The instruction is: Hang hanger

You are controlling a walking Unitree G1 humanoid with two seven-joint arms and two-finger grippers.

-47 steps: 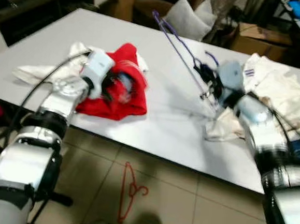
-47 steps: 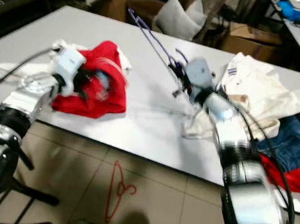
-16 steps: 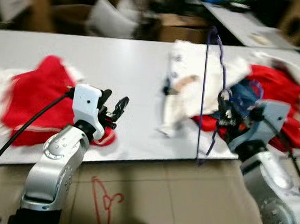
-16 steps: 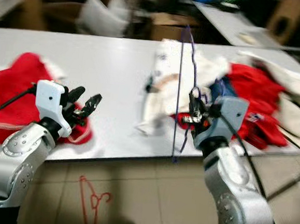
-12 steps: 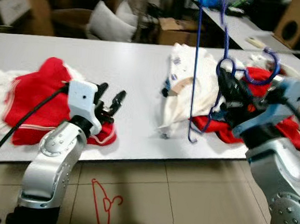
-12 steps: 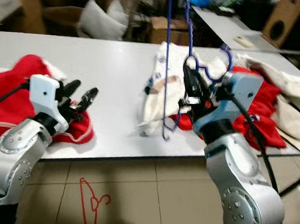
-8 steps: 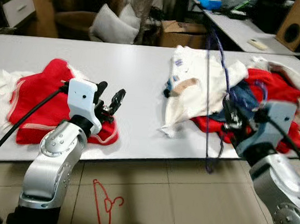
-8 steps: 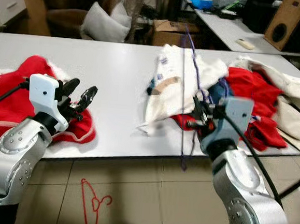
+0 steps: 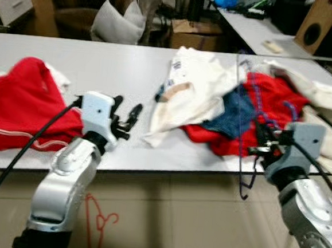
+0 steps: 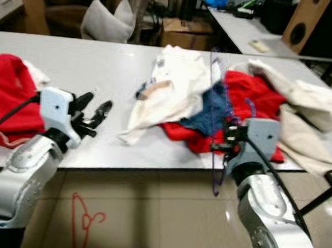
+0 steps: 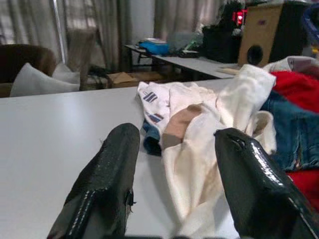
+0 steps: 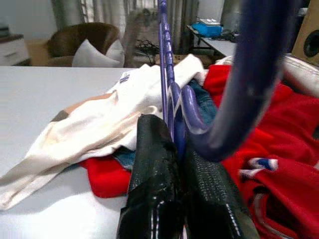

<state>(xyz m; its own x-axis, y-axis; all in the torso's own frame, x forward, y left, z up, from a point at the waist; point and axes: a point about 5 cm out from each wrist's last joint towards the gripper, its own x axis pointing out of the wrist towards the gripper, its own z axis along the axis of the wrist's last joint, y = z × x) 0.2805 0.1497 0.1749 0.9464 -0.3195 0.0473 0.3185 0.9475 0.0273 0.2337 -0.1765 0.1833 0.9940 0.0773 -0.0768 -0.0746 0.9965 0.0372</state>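
Our main worry is the long purple hanger (image 9: 239,115) snagging: it hangs upright just past the front edge of the counter (image 9: 101,67), its upper wire rising in front of the heap of clothes (image 9: 230,106) and its lower end dangling below the counter edge toward the floor, so any swing or turn of our body could catch it on the red and blue garments or knock it against the edge. We also see no rail or hook in these views on which to hang it, so we judge that the target has yet to be found, and carrying so long an object while walking could twist it in the grip. Our right tool (image 12: 174,164) has its 2 black fingers pressed together on the hanger's wire near the curved hook, which arches over the fingers in the right wrist view; the pinch looks narrow, on thin round wire, so we think the hanger could pivot or slip if jolted. Our left tool (image 9: 126,118) is held over the counter's near edge beside a red garment (image 9: 18,106), its 2 fingers spread wide and holding nothing, pointing toward the white cloth (image 11: 199,129) of the heap. A red hanger (image 9: 98,222) lies on the floor beneath the counter, where we could tread on it.
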